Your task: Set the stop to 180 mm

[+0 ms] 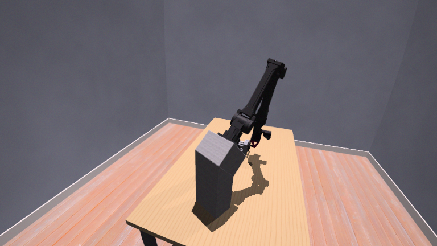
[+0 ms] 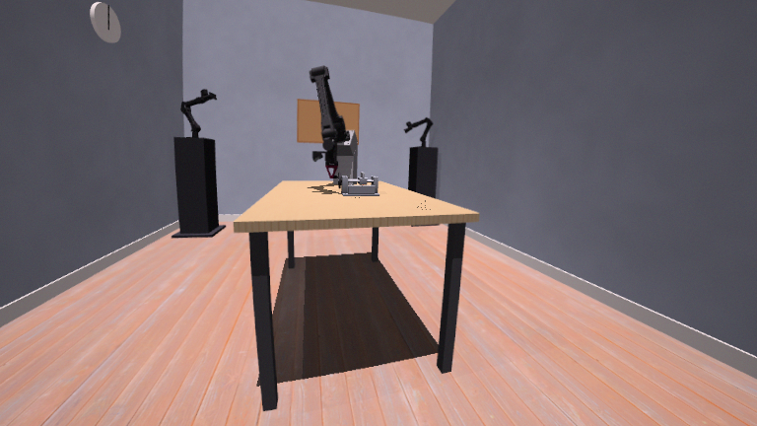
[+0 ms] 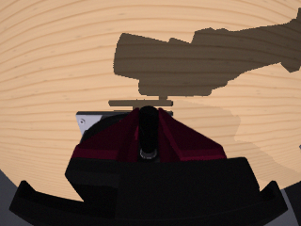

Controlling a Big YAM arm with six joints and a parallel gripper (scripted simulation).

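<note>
"Handwheel (image 2: 339, 181) (image 3: 98, 126), where exactly?"

"At one end of the small grey fixture (image 1: 243, 145) (image 2: 363, 189) (image 3: 84, 121), on the wooden table (image 1: 277, 204) (image 2: 290, 208) (image 3: 47, 61). In the exterior view, on the fixture's left-hand end; in the wrist view, mostly hidden behind the claw (image 1: 254, 143) (image 2: 332, 176) (image 3: 149, 113)."

"And the claw: open or closed?"

"Closed on the upright black handle (image 3: 149, 129), one handle between two dark red fingers. Not released."

"Any brand, label or number to read?"

"Too small to tell on the fixture. Cannot tell the stop's setting in millimetres, either. On the left-hand wall, one round pale clock (image 2: 104, 22), with dark marking upright on the face."

"Now count the rest."

"One black arm (image 1: 262, 88) (image 2: 325, 101) reaching down to the handwheel, near one tall grey column (image 1: 212, 179) (image 2: 347, 165). Farther back, two smaller black arms (image 2: 191, 116) (image 2: 427, 130), each on a separate black pedestal (image 2: 195, 186) (image 2: 423, 170). Under the tabletop, four dark legs (image 2: 262, 315) (image 2: 451, 298) (image 2: 291, 248) (image 2: 375, 244). On the far wall, one orange-brown board (image 2: 308, 120), partly behind the big arm. On the fixture's plate corner, one visible screw (image 3: 82, 121)."
</note>
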